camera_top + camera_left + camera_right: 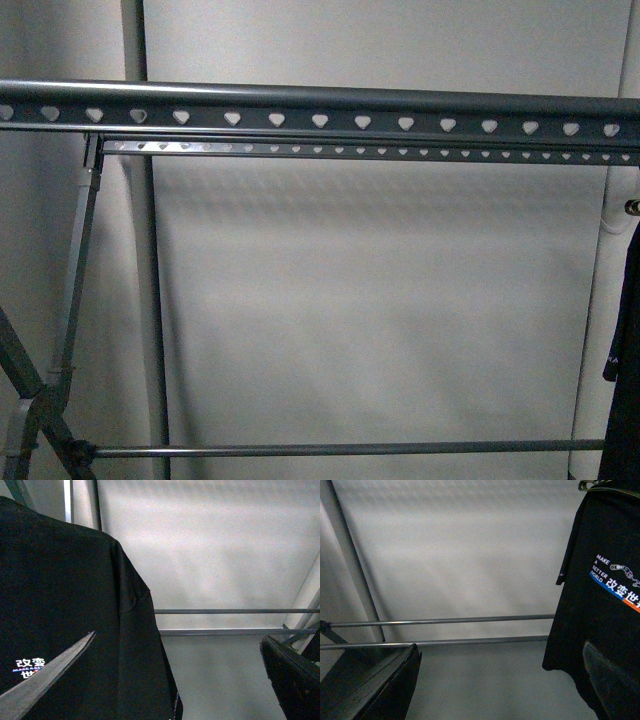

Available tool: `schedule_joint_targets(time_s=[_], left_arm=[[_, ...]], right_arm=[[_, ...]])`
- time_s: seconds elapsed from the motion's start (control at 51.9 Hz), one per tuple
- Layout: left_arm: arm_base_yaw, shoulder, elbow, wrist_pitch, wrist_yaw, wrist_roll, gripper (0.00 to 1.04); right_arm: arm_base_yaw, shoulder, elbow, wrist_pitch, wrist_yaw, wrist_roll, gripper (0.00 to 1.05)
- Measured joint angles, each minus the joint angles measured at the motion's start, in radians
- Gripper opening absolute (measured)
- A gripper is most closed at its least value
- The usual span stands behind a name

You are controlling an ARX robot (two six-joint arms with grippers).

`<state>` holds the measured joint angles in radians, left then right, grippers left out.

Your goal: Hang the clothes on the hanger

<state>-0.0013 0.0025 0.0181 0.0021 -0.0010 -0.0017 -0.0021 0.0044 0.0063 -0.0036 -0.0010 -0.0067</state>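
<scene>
The hanger [320,105] is a dark grey rack with heart-holed rails across the front view; its thin lower bars show in the left wrist view [220,611] and the right wrist view [445,621]. A black T-shirt [605,610] with white "MAKE A" lettering hangs at one side of the right wrist view. My right gripper [500,647] is open and empty, one finger [612,680] in front of the shirt's lower part. My left gripper [178,637] is open and empty, one finger [40,680] in front of a black shirt [65,595] with a blue-white graphic.
A dark garment [625,380] with a small white mark hangs at the right edge of the front view. A plain white wall [370,300] lies behind the rack. A grey cross-brace and leg [40,390] stand at the lower left. Neither arm shows in the front view.
</scene>
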Motion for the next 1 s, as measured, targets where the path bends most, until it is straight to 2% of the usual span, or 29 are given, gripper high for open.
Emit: schedule_joint_targets(time_s=[0.251, 0.289, 0.328, 0.405, 0.482, 0.559, 0.598, 0.733, 0.81, 0.867, 1.002], left_arm=[[0.0, 0.0, 0.0, 0.0, 0.0, 0.0, 0.98], [0.016, 0.006, 0.001, -0.005, 0.045, 0.005, 0.98], [0.027, 0.025, 0.003, -0.014, 0.157, 0.018, 0.98], [-0.011, 0.094, 0.014, 0.009, 0.137, 0.025, 0.98], [-0.05, 0.233, 0.055, 0.132, -0.003, 0.011, 0.98], [-0.023, 0.431, 0.151, 0.255, -0.13, -0.061, 0.98], [-0.001, 0.539, 0.22, 0.269, -0.188, -0.113, 0.98], [0.053, 0.908, 0.46, 0.232, -0.372, -0.309, 0.98], [0.058, 1.08, 0.57, 0.205, -0.462, -0.405, 0.98], [0.058, 1.258, 0.706, 0.153, -0.566, -0.509, 0.98], [0.058, 1.421, 0.887, 0.134, -0.697, -0.599, 0.98]], right_arm=[[0.0, 0.0, 0.0, 0.0, 0.0, 0.0, 0.97], [0.0, 0.0, 0.0, 0.0, 0.0, 0.0, 0.97], [0.0, 0.0, 0.0, 0.0, 0.0, 0.0, 0.97], [0.0, 0.0, 0.0, 0.0, -0.002, 0.0, 0.97], [0.0, 0.0, 0.0, 0.0, 0.0, 0.0, 0.97], [0.0, 0.0, 0.0, 0.0, -0.002, 0.0, 0.97], [0.0, 0.0, 0.0, 0.0, 0.0, 0.0, 0.97], [0.0, 0.0, 0.0, 0.0, 0.0, 0.0, 0.97], [0.0, 0.0, 0.0, 0.0, 0.0, 0.0, 0.97], [0.0, 0.0, 0.0, 0.0, 0.0, 0.0, 0.97], [0.0, 0.0, 0.0, 0.0, 0.0, 0.0, 0.97]])
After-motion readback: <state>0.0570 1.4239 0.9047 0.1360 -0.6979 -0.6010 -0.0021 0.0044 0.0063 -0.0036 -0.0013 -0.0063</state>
